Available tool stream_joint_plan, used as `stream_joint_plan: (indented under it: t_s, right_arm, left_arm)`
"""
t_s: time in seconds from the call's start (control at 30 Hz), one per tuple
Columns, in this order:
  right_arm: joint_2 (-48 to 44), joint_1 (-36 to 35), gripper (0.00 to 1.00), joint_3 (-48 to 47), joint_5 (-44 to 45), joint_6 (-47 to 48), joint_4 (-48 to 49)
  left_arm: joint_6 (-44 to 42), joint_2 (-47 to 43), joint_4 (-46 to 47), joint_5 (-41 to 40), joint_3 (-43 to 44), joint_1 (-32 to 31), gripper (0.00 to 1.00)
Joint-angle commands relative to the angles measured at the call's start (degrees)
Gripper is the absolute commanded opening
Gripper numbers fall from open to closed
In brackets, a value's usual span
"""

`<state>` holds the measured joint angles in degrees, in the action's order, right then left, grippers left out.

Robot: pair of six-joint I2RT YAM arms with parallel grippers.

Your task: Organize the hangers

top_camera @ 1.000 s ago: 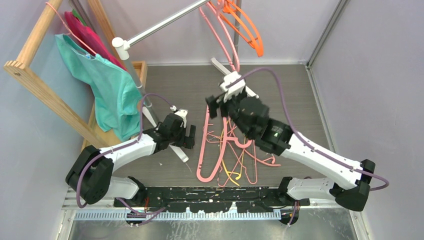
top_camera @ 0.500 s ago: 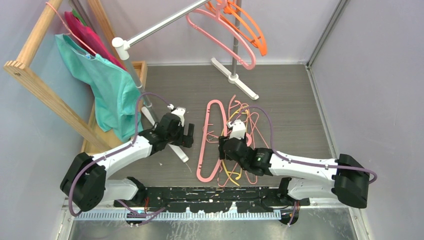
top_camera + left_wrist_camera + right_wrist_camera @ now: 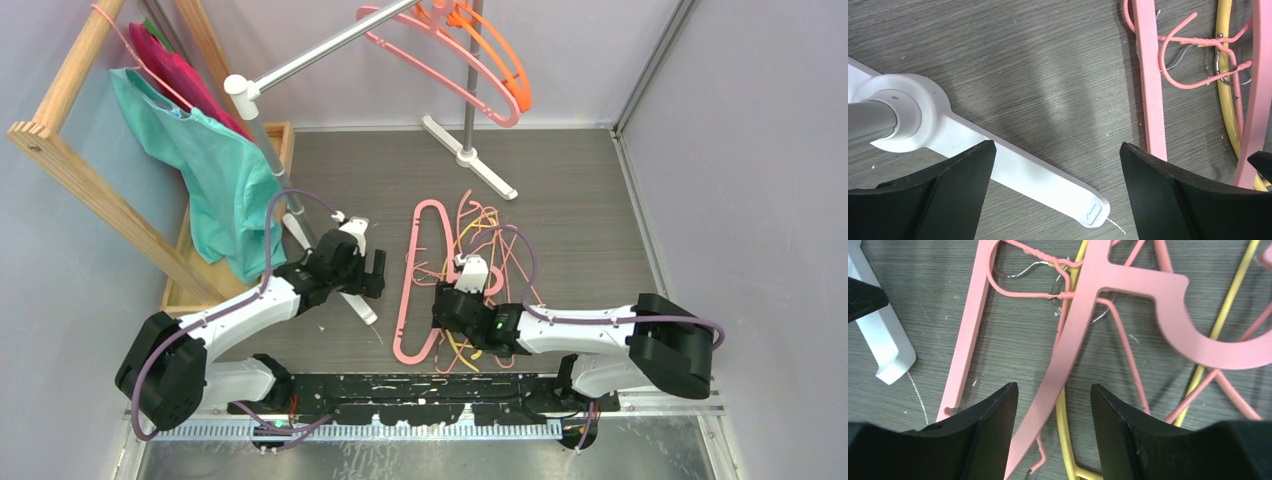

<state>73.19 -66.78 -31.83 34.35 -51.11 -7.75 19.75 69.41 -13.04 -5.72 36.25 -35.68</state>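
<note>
Item: thick pink hanger (image 3: 1075, 335), flat on the surface (image 3: 570, 200), on the left side of the pile of hangers (image 3: 485, 230) in front of the arm bases.
Long axis: near to far in the top view. In the right wrist view one arm of it runs on a slant straight through the gap of my right hand (image 3: 1053, 390).
Right hand: fingers apart, one either side of that arm, low over it, gripping nothing.
Nearer arm: the right. I judge a straight drop and a close would take the hanger.
Look: broad, matte, rigid plastic with a wide curved hook. Thin pink wire hangers and a thin yellow hanger (image 3: 1064, 435) cross under it and may drag along.
Left hand (image 3: 1055, 150): fingers apart, empty, over the white rack foot (image 3: 1018, 172), just left of the pile.
Destination, my judgement: the rail (image 3: 320, 55), far side, where the hung hangers (image 3: 510, 95) sit.
</note>
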Motion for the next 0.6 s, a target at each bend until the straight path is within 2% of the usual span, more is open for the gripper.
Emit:
stream_joint_plan:
  t_s: [0.0, 0.27, 0.5, 0.57]
  right_arm:
    - [2.3, -1.3, 0.6, 0.1, 2.02, -4.3, 3.26]
    - [7.67, -1.94, 0.57, -1.12, 2.95, -4.89, 3.39]
    - [6.75, -2.71, 0.25, -2.55, 5.67, -5.7, -0.75]
    - [6.23, -3.32, 0.21, -4.08, 7.11, -5.67, -3.37]
  left_arm:
    - [-0.06, -2.16, 2.48, 0.19, -0.71, -0.09, 0.98]
    - [0.2, -3.06, 2.84, -0.02, -2.31, -0.04, 0.98]
    - [0.19, -3.09, 2.67, 0.06, -2.08, -0.09, 0.98]
    - [0.28, -3.22, 2.67, 0.15, -2.01, -0.07, 0.98]
